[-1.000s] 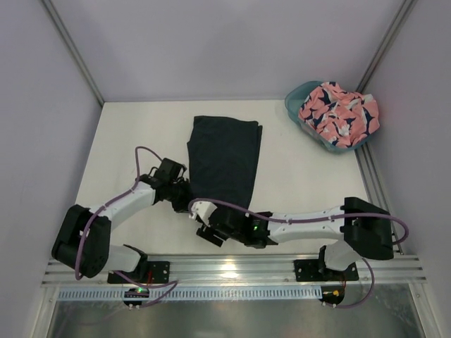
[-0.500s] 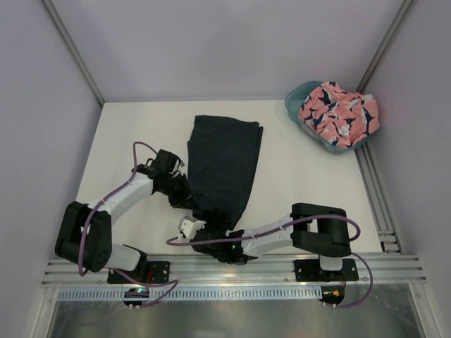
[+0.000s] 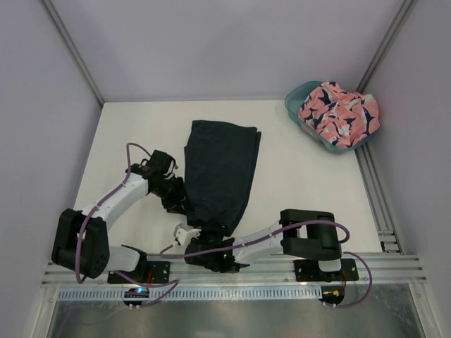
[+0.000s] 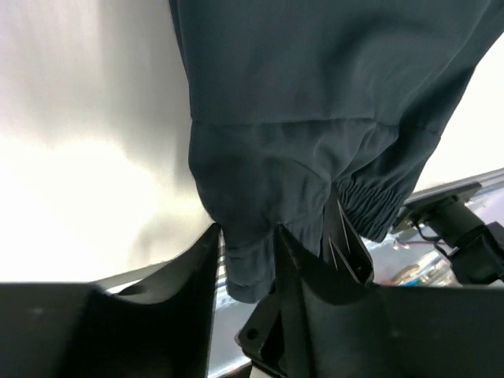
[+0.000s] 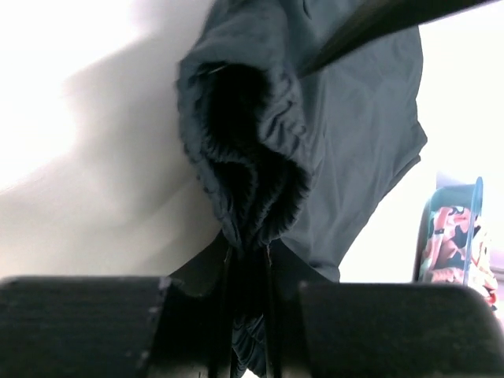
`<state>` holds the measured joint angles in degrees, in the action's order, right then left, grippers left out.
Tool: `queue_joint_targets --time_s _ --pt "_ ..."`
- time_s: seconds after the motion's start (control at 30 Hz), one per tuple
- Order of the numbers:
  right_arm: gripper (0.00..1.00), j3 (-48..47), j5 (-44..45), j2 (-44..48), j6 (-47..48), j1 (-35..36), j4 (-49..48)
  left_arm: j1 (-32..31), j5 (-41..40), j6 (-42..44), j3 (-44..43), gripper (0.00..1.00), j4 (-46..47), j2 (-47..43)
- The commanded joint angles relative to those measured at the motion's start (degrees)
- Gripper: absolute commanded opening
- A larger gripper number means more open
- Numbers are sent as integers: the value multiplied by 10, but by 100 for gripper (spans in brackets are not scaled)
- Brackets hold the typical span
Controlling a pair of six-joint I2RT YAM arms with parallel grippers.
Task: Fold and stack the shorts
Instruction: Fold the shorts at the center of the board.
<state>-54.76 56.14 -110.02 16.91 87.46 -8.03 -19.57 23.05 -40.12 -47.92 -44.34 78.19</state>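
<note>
Right fingers [image 5: 87, 323] pinching dark shorts [image 3: 218, 169], left fingers [image 4: 181, 272] astride hem

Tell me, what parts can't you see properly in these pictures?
- Top view: the near end of the dark shorts is hidden where the right claw pinches it.
- Top view: the lower part of the pink shorts is hidden by the wall of the tub.
- Left wrist view: fabric fills the gap of the left claw, so it is unclear whether it pinches or only touches.
</note>
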Motion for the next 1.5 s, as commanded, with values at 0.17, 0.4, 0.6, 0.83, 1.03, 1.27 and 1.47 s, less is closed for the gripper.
queue_joint_targets --time_s 0.17,0.4,0.6,0.83,1.03,1.27,1.47 --pt "4 -153 -96 73 -169 53 365 87 -149 36 -129 53 -69 -55" --pt "4 -271 -214 76 -239 54 548 161 -132 71 -175 56 -49 2" --pt "4 -394 -269 56 -170 19 653 185 -124 90 -188 55 -42 35" --pt "4 -550 -273 -20 -56 -70 732 218 -90 50 -211 55 20 75" --pt "4 -626 -293 -52 6 -136 713 219 -88 57 -277 55 23 161" --pt "4 -642 -333 -65 36 -217 672 219 -81 57 -312 55 34 207" --pt "4 -642 -359 -78 58 -281 632 219 -77 50 -332 55 34 225"
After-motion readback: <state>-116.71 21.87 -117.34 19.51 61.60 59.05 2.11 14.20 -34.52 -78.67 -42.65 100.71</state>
